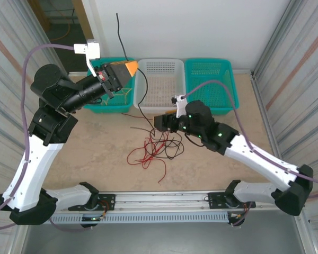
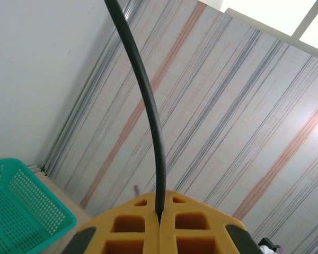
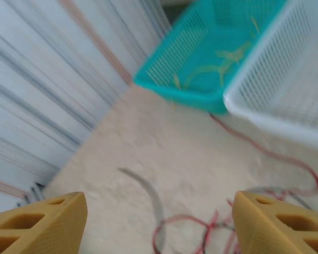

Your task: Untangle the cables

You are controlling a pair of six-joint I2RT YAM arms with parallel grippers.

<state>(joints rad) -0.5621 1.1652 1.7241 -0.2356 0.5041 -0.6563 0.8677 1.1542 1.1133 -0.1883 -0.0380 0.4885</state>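
Note:
My left gripper (image 1: 130, 67) is raised over the left teal basket (image 1: 107, 103) and is shut on a black cable (image 1: 139, 101). One end of that cable sticks up past the jaws. The rest hangs down to the tangle of red cables (image 1: 146, 152) and black cables (image 1: 170, 143) on the table. In the left wrist view the black cable (image 2: 149, 100) rises from the closed orange fingertips (image 2: 160, 214). My right gripper (image 1: 158, 123) hovers well above the table by the tangle, open, with the red loops (image 3: 201, 219) and a blurred black strand (image 3: 148, 193) on the table beyond its fingers. Pale yellow cables (image 3: 228, 53) lie in the teal basket.
Three baskets line the back edge: the left teal one (image 3: 201, 58), a white one (image 1: 159, 84) in the middle and a teal one (image 1: 209, 84) on the right. Corrugated walls close in both sides. Bare tabletop (image 1: 95, 153) lies left of the tangle.

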